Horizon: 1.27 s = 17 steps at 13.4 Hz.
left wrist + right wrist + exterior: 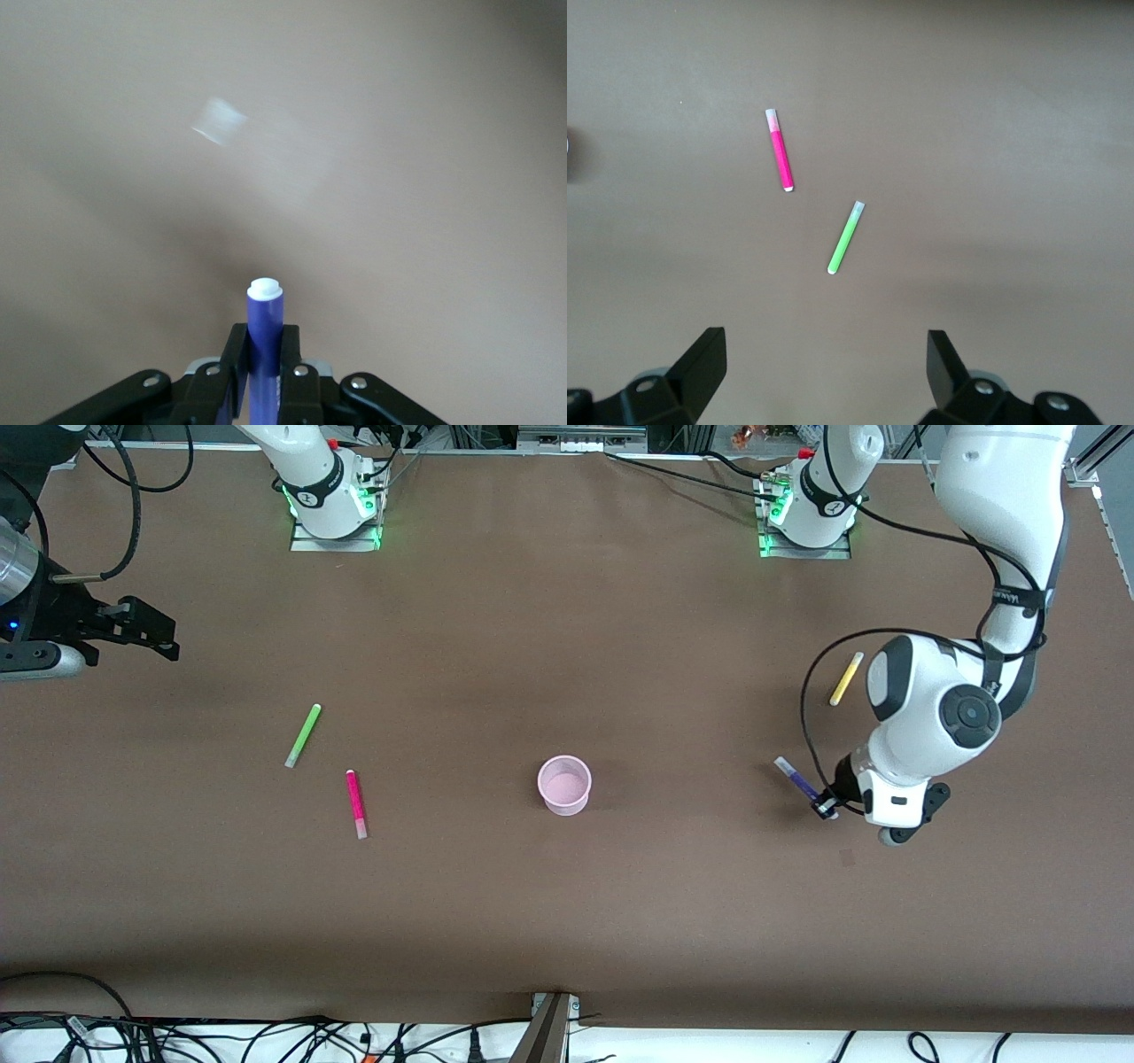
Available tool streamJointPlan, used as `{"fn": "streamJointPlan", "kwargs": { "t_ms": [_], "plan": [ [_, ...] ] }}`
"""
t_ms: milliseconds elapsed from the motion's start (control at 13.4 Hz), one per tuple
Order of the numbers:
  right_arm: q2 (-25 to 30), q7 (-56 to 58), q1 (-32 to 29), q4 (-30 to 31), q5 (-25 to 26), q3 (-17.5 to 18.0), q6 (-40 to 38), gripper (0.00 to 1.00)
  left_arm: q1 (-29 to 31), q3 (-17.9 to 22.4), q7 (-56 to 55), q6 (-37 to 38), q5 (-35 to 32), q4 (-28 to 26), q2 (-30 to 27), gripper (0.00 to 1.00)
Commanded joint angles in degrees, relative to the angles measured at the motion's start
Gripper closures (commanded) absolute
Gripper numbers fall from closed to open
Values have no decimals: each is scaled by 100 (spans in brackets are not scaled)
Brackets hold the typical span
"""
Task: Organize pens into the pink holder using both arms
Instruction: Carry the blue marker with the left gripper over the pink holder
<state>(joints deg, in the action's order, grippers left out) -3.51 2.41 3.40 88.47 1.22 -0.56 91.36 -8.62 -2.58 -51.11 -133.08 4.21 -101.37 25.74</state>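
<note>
Since the pink holder (pixel 563 784) sits mid-table, the left gripper (pixel 826 808) clamps the purple pen (pixel 797 779) at its own end, while the right gripper (pixel 146 636) waits, jaws wide, over bare table farther from the front camera than the green pen (pixel 303 735).

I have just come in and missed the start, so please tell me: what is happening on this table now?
The left gripper has its fingers shut on the dark purple marker-like pen, low at the left arm's end of the brown table. The small pale pink round plastic cup stands empty at the middle. The yellow pen, the green pen and the magenta-pink pen lie loose on the table. The right gripper waits open over bare table, off to the side of the green and magenta-pink pens.
</note>
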Motion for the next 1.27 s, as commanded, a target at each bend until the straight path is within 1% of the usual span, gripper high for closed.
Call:
{"fn": "streamJointPlan", "kwargs": {
  "t_ms": [0, 75, 150, 300, 449, 599, 749, 824, 974, 1048, 1198],
  "plan": [
    [-35, 31, -50, -75, -96, 12, 83, 0, -621, 56, -1089, 168, 27, 468, -139, 100],
    [-35, 40, -50, -75, -96, 12, 83, 0, -893, 82, -1529, 177, 18, 713, -130, 100],
    [-44, 40, -42, -67, -87, 21, 92, 0, -1130, 91, -1942, 186, -182, 907, -122, 100],
    [-175, 49, -15, -66, -44, 21, 75, 0, -1509, 74, -2943, 177, -910, 1198, -60, 100],
    [-342, 75, -7, -49, -70, 21, 57, 0, -1843, 83, -3884, 177, -1666, 1479, 115, 100],
    [-369, 154, 2, -49, -35, 21, 39, 0, -2133, 100, -4659, 186, -2264, 1638, 265, 100],
    [-378, 154, 2, -49, -34, 21, 22, 0, -2484, 109, -5336, 203, -2949, 1639, 361, 100],
    [-378, 163, 2, -49, -26, 21, 22, 0, -2669, 118, -5687, 273, -3344, 1665, 510, 100],
    [-387, 154, 11, -49, -26, 21, 13, 0, -2968, 127, -6347, 614, -4057, 1988, 870, 100],
    [-396, 154, 11, -40, -17, 21, 13, 0, -3100, 127, -6681, 904, -4338, 2251, 1081, 100],
    [-457, 154, 20, -23, -17, 21, 13, 0, -3338, 135, -7217, 1414, -4840, 2586, 1424, 100]
  ]
}}
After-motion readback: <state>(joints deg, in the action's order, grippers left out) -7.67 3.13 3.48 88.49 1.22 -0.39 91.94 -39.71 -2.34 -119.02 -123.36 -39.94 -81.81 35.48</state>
